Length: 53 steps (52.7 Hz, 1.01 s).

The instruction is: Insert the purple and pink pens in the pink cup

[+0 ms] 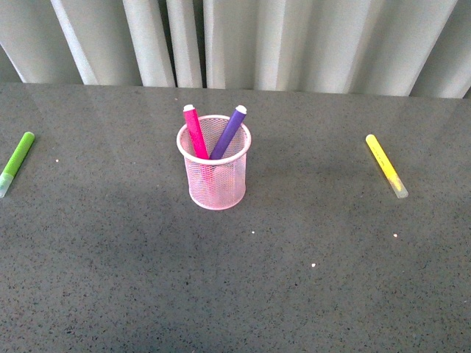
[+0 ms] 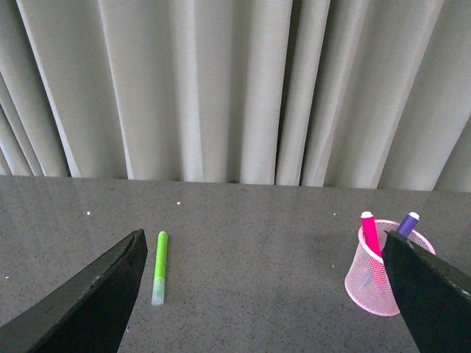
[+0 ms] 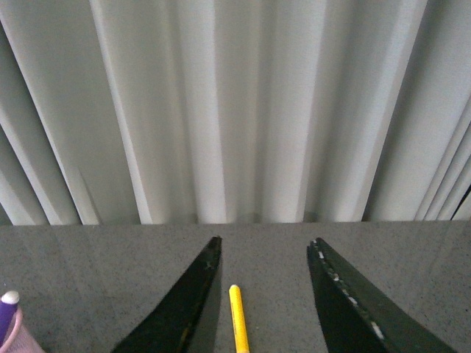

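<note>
A: Where do the two pens stand?

B: Both are in the pink cup (image 1: 213,173), which sits upright on the grey counter (image 1: 309,294) about mid-way across and toward the far side. The pink pen (image 1: 194,131) leans left, the purple pen (image 1: 229,131) leans right, and they cross low inside the mesh. Their whitish tips poke above the rim because the cup is shorter than they are.

A: So why the tilt?

B: The cup is far wider than a pen, so each one rests against the rim rather than standing straight.

A: And the arms?

B: Neither shows in the front view. The left pincer (image 2: 265,294) is spread wide and empty, looking across the counter with the cup on its right and the green marker (image 2: 159,268) ahead. The right pincer (image 3: 265,301) is partly open and closing, holding nothing, with the yellow marker (image 3: 238,318) lying on the counter between its jaws in the wrist view.

A: Anything left to do?

B: I'd judge not; the green and yellow markers lie well apart at the left and right edges, and they aren't wanted.
</note>
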Available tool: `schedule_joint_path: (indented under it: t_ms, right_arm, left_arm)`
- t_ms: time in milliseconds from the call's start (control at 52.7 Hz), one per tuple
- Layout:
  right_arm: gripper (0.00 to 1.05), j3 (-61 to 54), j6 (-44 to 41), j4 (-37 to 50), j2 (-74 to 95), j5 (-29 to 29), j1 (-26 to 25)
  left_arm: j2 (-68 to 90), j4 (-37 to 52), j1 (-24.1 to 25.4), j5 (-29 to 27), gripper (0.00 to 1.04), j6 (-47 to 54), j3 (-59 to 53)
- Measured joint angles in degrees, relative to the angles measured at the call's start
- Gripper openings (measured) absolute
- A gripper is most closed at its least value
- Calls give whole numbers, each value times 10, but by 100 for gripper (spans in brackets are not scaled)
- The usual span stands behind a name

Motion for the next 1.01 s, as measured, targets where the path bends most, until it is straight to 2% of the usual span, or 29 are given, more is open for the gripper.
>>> schedule_joint_path:
  t_ms: [114, 152, 399, 475, 570, 1006]
  right_arm:
    - [8, -43, -3, -21, -59, -25, -24]
    - [3, -51, -5, -28, -74, -30, -29]
    - [3, -87, -5, -76, -159, -54, -54]
    - [3, -96, -5, -91, -183, -96, -84]
    - [3, -118, -5, -73, -194, -97, -101]
    - [3, -125, -5, -214, -347, -100, -102]
  left_arm:
    - [0, 0, 0, 0, 98, 0, 0]
    - [0, 0, 0, 0, 98, 0, 0]
    - [0, 0, 0, 0, 98, 0, 0]
    - [0, 0, 0, 0, 98, 0, 0]
    - [0, 0, 0, 0, 98, 0, 0]
    - [0, 0, 0, 0, 98, 0, 0]
